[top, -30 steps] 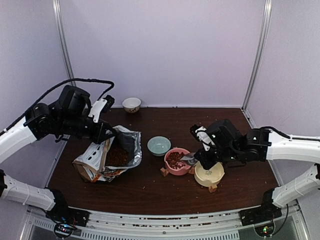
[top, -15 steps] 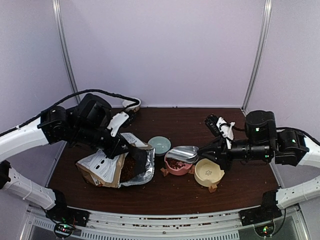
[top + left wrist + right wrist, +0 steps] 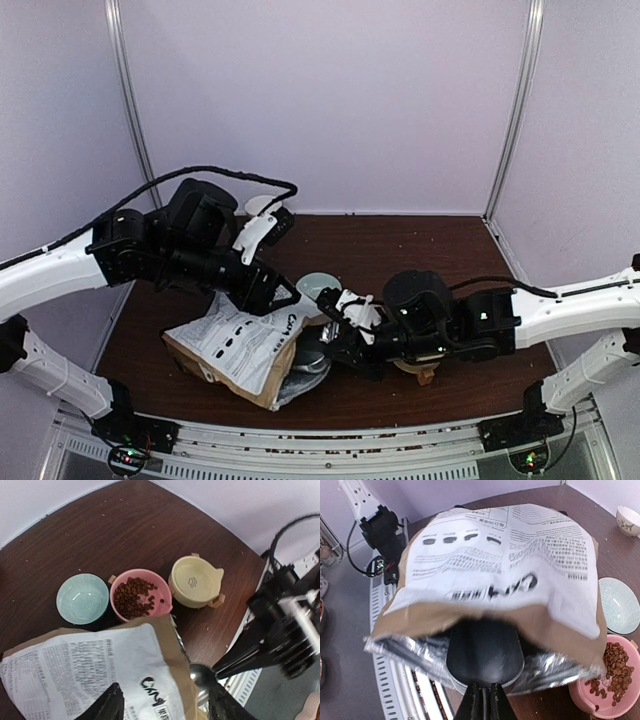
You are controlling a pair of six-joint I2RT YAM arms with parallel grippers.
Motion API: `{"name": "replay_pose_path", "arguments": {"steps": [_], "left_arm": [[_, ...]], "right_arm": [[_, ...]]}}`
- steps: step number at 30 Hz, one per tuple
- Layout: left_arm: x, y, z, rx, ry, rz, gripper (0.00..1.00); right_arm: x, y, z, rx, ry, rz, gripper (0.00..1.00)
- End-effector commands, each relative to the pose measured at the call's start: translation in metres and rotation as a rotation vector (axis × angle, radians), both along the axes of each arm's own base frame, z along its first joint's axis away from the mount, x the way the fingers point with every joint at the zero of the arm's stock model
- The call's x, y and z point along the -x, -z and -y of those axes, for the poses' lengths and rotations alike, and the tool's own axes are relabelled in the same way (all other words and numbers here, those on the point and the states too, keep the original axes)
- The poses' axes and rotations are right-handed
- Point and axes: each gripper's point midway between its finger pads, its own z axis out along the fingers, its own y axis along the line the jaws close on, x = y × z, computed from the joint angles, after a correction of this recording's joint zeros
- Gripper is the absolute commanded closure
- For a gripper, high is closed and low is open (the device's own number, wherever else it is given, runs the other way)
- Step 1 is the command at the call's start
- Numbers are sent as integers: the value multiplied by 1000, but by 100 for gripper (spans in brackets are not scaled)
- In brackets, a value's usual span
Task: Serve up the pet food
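The pet food point(image 3: 136, 597) partly covers the bottom of the pink bowl point(image 3: 165, 605), also seen in the right wrist view as the pink bowl point(image 3: 600, 702). The brown-and-white bag point(image 3: 238, 343) lies on its side, printed face up. My left gripper point(image 3: 165, 707) hovers just above the bag point(image 3: 85, 675), open, fingers point(image 3: 107, 707) wide apart. My right gripper point(image 3: 485, 702) is shut on the handle of the silver scoop point(image 3: 485, 650), whose bowl sits inside the bag's foil-lined mouth point(image 3: 555, 667). From above, the right gripper point(image 3: 335, 335) holds the scoop point(image 3: 306, 359) at the bag's near right end.
A teal bowl point(image 3: 82, 599) stands left of the pink one and a yellow bowl point(image 3: 195, 581) right of it, both without kibble. A small white bowl point(image 3: 258, 207) sits at the back wall. The right arm point(image 3: 450, 320) covers the pink and yellow bowls from above.
The left gripper has opened and the bag now lies flatter, printed side up. The right arm swung left, carrying the scoop from over the pink bowl to the bag's mouth.
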Motion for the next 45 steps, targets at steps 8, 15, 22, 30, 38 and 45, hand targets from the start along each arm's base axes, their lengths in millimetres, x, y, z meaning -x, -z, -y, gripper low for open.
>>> {"name": "replay_pose_path", "arguments": {"steps": [8, 15, 22, 30, 38, 45], "left_arm": [[-87, 77, -151, 36, -600, -179, 22], [-93, 161, -201, 33, -765, -323, 53], [-84, 205, -194, 4, -724, -412, 91], [-73, 216, -186, 15, -660, -448, 97], [-72, 207, -179, 50, -616, -441, 98], [-83, 177, -187, 39, -652, -352, 92]], "right_arm": [[-28, 29, -38, 37, 49, 51, 100], [-35, 61, -52, 102, 56, 44, 100], [-49, 65, -87, 45, 52, 92, 100], [-82, 58, -135, -56, 73, 150, 100], [-110, 42, -169, -169, 69, 202, 100], [-113, -12, -174, -336, 64, 275, 100]]}}
